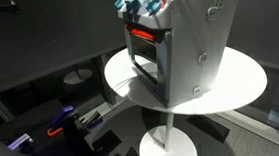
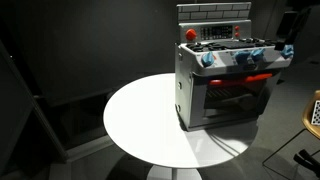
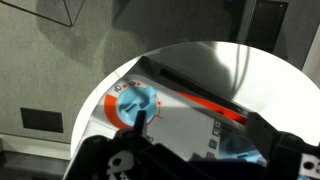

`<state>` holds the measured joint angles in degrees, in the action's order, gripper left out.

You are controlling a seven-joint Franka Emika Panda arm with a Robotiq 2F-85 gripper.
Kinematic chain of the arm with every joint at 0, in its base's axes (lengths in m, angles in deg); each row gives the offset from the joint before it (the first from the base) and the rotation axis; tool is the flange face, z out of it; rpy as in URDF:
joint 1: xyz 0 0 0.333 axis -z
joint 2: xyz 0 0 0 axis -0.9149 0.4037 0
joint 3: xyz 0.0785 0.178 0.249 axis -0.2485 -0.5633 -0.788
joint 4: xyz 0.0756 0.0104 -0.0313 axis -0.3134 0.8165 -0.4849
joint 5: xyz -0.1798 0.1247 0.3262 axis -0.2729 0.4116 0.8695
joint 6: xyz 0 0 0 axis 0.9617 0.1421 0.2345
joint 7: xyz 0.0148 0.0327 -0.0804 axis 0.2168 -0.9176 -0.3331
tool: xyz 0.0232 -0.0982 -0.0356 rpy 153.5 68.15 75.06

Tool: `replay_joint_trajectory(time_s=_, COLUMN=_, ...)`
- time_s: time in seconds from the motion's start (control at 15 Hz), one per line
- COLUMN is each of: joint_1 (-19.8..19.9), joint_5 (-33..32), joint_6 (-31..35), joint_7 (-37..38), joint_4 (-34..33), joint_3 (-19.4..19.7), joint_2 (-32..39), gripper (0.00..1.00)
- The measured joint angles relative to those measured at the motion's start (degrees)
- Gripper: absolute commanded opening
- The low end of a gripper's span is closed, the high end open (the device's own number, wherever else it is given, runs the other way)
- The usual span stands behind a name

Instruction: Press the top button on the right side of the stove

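A grey toy stove [image 1: 182, 45] [image 2: 225, 85] stands on a round white table [image 1: 245, 75] [image 2: 140, 115]. It has blue knobs [image 2: 208, 58], a red oven handle [image 3: 205, 104] and a red button [image 2: 190, 34] on top. In the wrist view my gripper [image 3: 205, 135] is open, and its dark fingers straddle the stove's front panel from close above. Between the fingers is a column of small square buttons [image 3: 213, 135], with one blue knob [image 3: 133, 103] by the left finger and another [image 3: 242, 150] by the right. Nothing is held. In the exterior views the gripper can be made out, at the lower left of one and dark at the upper right of the other.
The stove sits near the table's edge in an exterior view [image 2: 240, 125]. The table stands on a white pedestal base [image 1: 170, 146]. Dark curtains surround the scene. My black and purple gripper is in the air beside the table.
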<state>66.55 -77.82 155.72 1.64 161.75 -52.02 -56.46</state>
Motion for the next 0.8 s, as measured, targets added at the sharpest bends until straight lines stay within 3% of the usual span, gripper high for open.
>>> replay_joint_trajectory(time_s=0.8, joint_1=-0.4, joint_5=0.0, joint_6=2.3, joint_7=0.0, joint_4=-2.1, joint_3=-0.1, joint_2=0.4, gripper=1.00)
